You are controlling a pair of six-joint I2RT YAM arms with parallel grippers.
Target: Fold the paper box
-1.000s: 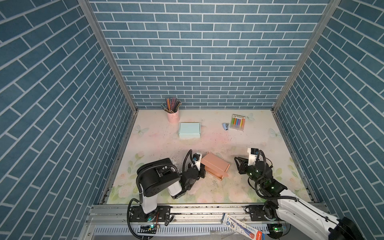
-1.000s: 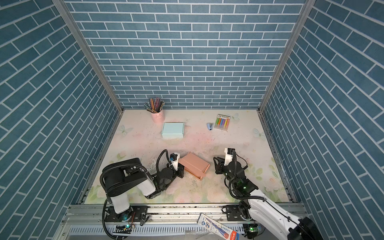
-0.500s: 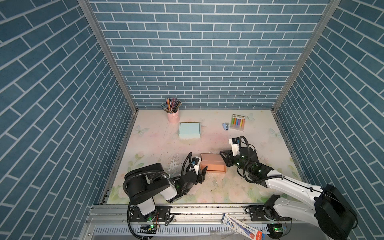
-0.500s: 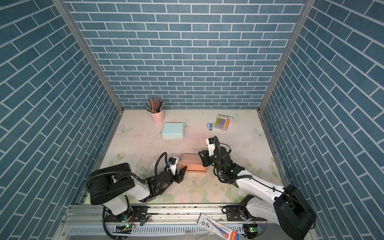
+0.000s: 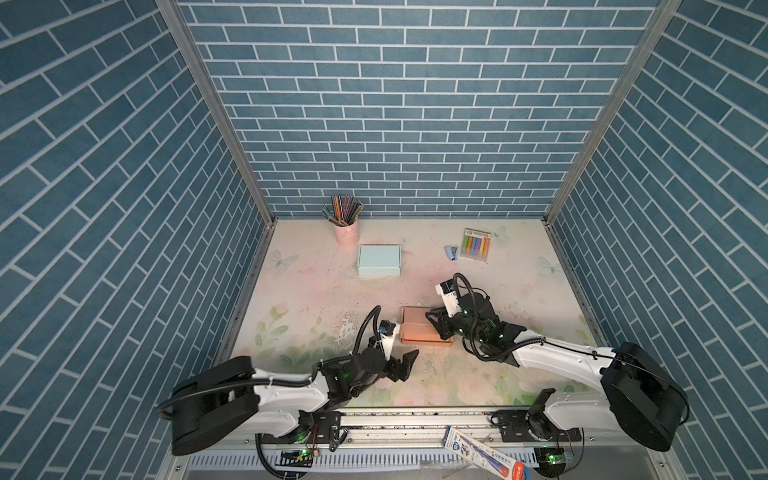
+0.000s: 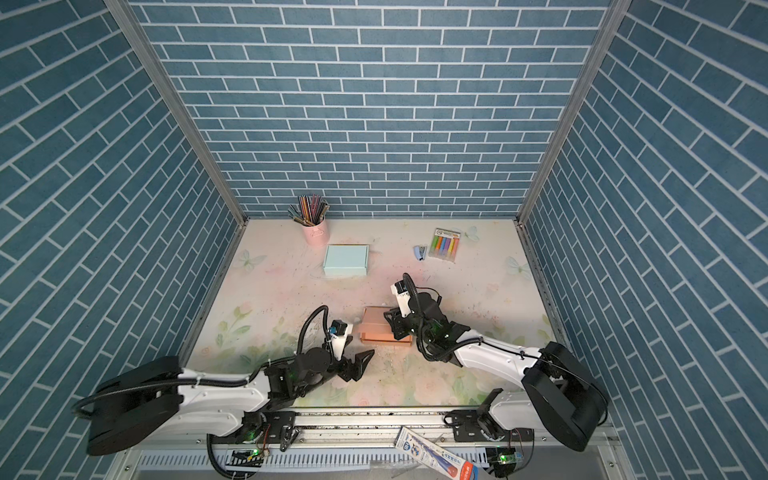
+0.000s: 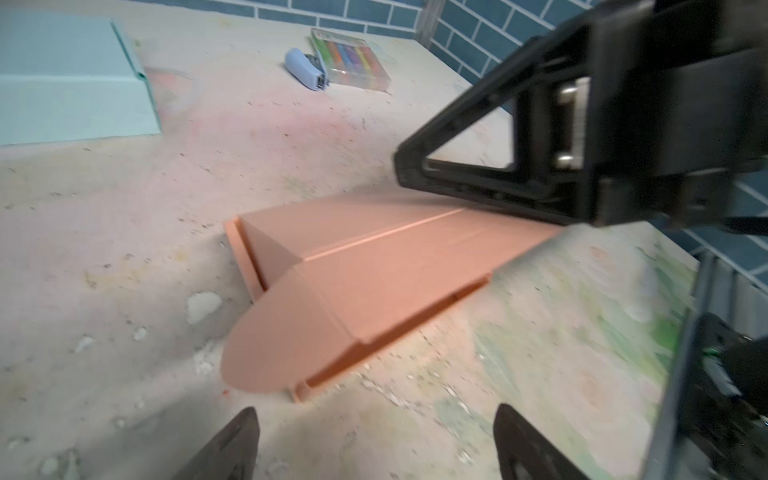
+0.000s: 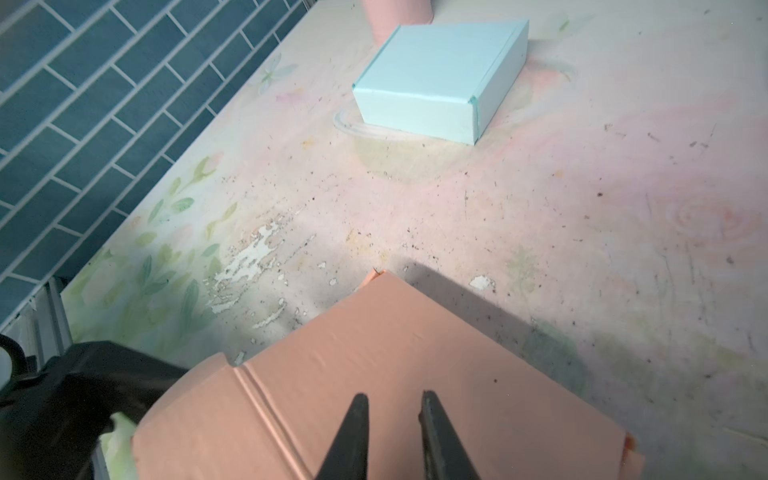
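Observation:
The salmon paper box (image 5: 417,332) (image 6: 376,328) lies low on the table mat in both top views, lid down, with a rounded flap (image 7: 266,345) sticking out at its near left end. My left gripper (image 5: 406,365) (image 6: 360,365) (image 7: 376,436) stands open, a little in front of and apart from that flap, with nothing between its fingers. My right gripper (image 5: 434,328) (image 6: 392,323) (image 8: 392,399) reaches over the box's right end. Its jaws are a narrow gap apart above the lid (image 8: 415,353) and hold nothing.
A light blue box (image 5: 379,259) (image 6: 345,259) sits behind the paper box. A pink cup of pencils (image 5: 345,232) stands at the back left. A marker pack (image 5: 476,245) and a blue stapler (image 5: 451,252) lie at the back right. Brick walls close three sides.
My left gripper let go of the box, opened wide and drew back toward the front. My right gripper moved left onto the box, which turned square to the table.

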